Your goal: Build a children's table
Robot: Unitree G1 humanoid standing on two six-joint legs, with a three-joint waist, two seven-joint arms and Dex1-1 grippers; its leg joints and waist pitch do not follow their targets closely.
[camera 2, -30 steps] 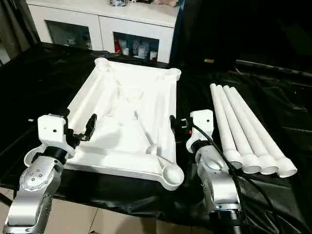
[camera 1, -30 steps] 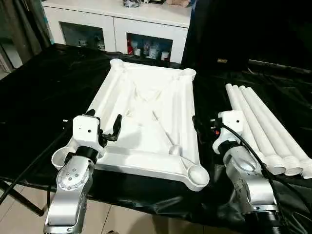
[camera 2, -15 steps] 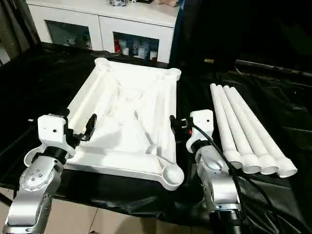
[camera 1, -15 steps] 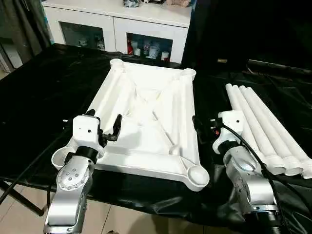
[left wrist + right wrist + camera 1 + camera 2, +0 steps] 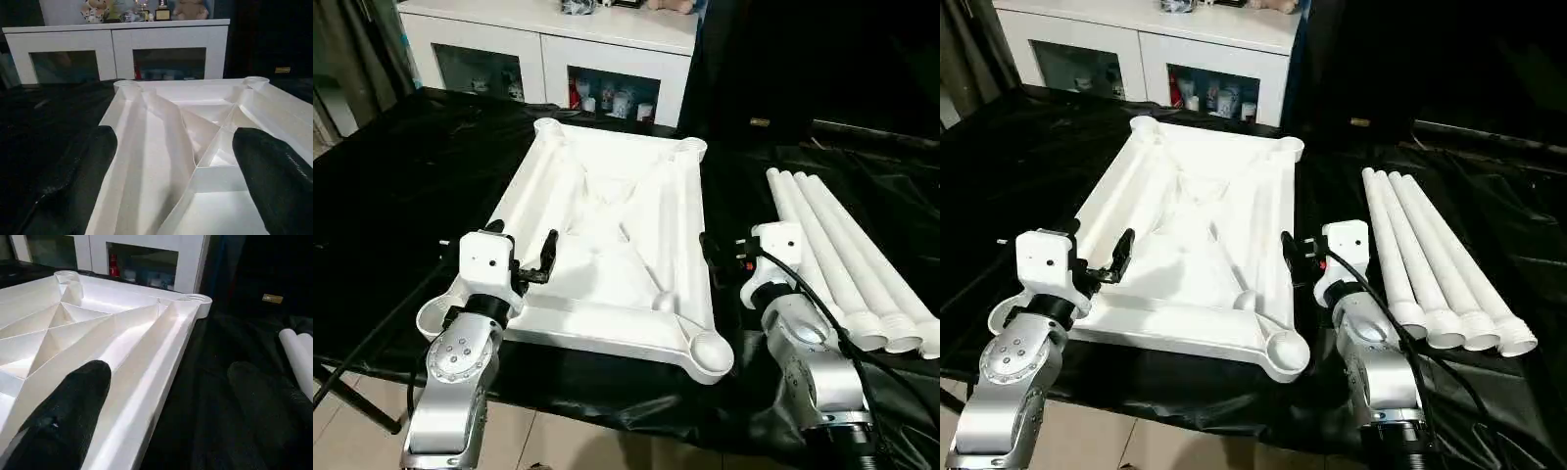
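Nearest, the left gripper (image 5: 522,257) is held with fingers spread over the tabletop's (image 5: 607,245) near left edge, pinching nothing. The right gripper (image 5: 724,257) is likewise spread astride its right rim. The tabletop is laid ribs-up on the black-draped table (image 5: 401,196). Four legs (image 5: 832,255) are laid side by side at right. A cabinet (image 5: 548,49) is seen beyond.
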